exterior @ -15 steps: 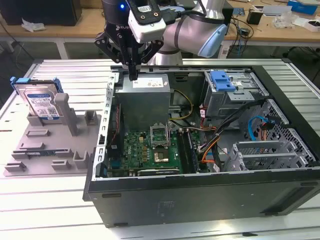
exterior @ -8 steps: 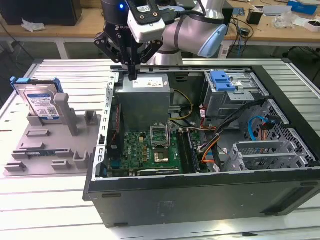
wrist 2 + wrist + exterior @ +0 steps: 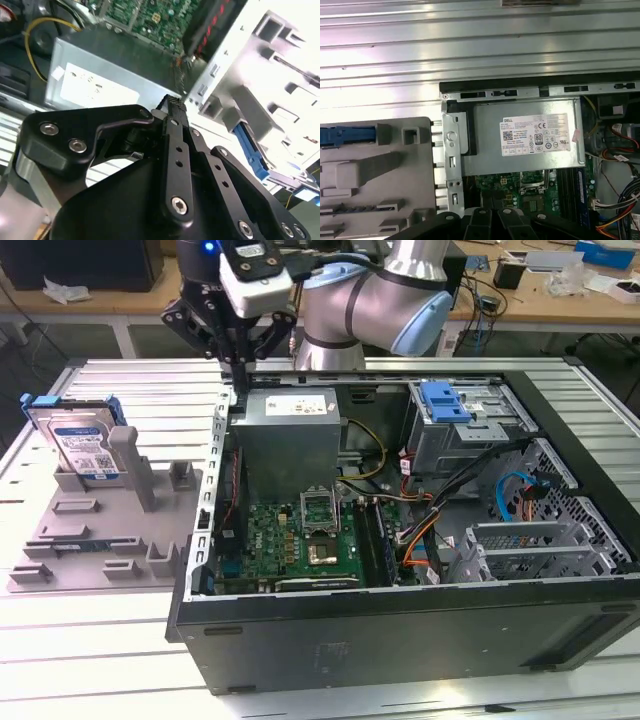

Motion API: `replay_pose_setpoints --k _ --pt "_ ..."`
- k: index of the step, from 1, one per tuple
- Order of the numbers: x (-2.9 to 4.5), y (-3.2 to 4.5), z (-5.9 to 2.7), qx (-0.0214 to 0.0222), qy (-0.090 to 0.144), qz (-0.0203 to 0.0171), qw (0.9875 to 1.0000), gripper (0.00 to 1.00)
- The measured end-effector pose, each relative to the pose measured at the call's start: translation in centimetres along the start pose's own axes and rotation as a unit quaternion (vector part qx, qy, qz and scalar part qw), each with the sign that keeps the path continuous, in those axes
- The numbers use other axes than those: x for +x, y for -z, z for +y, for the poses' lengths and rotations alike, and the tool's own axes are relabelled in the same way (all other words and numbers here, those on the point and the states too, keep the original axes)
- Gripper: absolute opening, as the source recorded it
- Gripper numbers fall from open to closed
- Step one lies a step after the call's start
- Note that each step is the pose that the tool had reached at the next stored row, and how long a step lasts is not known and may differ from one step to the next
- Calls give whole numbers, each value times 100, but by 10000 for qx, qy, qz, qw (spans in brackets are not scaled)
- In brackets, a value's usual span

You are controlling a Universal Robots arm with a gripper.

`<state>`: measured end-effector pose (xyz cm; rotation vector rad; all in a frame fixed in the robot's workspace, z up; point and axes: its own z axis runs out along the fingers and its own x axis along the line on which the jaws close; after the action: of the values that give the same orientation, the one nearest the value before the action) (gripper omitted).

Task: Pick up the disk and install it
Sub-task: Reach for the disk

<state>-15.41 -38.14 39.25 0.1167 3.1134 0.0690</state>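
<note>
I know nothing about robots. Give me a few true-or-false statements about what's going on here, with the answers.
1. The disk stands on the grey tray, outside the case. True.
2. The gripper is holding the disk. False: it holds nothing and hangs over the case's edge by the power supply, apart from the disk.
3. The case is open, with the motherboard showing. True.
4. The disk's bracket is red. False: it is blue.
5. The power supply lies on the tray. False: it sits inside the case.
</note>
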Motion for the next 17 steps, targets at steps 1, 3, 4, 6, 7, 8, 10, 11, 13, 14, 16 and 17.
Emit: replay_pose_setpoints --k 1,3,4,6,7,8,10,11,13,14,16,17 --pt "48 -1 19 0 0 0 10000 11" --pt "141 -2 54 1 1 1 10000 11" --pt "174 -3 67 1 0 0 10000 11" --pt "260 -5 96 0 1 1 10000 11" --pt "302 -6 108 0 0 0 10000 11" --pt "370 -6 124 0 0 0 10000 11" --pt "465 -7 145 0 0 1 10000 11" --pt "530 -8 158 1 0 1 10000 11" --pt "662 -9 182 0 0 0 10000 11" --pt "718 -9 192 0 1 0 10000 11" --pt "803 -10 207 0 0 0 10000 11" --pt "849 -11 216 0 1 0 10000 11"
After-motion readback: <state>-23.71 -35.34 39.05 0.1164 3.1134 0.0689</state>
